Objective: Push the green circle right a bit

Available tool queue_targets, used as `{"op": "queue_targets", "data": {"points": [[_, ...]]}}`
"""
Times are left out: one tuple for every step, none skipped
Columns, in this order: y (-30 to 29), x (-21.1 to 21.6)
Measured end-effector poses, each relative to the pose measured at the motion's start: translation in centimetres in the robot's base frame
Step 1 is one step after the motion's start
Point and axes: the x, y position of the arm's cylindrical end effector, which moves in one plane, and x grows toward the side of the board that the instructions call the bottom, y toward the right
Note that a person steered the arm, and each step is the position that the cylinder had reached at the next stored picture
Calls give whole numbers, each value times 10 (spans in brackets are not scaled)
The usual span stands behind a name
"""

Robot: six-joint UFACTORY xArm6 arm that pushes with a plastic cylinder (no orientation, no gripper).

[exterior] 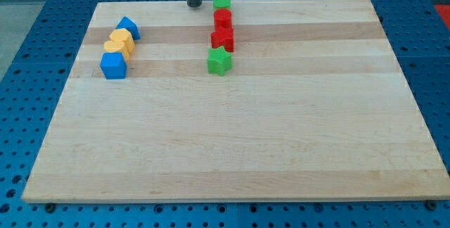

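Observation:
The green circle (pixel 222 3) lies at the top edge of the wooden board (pixel 239 143), just left of centre. My tip (pixel 194 5) is down on the board a short way to the left of the green circle, with a small gap between them. Directly below the green circle sit a red circle (pixel 223 19), then a red star-like block (pixel 223 38), then a green star (pixel 219 61), in a near-vertical column.
At the view's upper left is a cluster: a blue pointed block (pixel 128 27), two yellow blocks (pixel 121 38) (pixel 117 47), and a blue cube (pixel 113 65). The board lies on a blue perforated table (pixel 42 59).

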Motion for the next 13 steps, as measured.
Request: {"op": "queue_targets", "data": {"points": [[0, 0], [0, 1], [0, 2], [0, 2], [0, 2], [5, 2], [6, 1], [60, 1], [142, 1], [155, 6], [142, -1], [73, 2], [97, 17]]}}
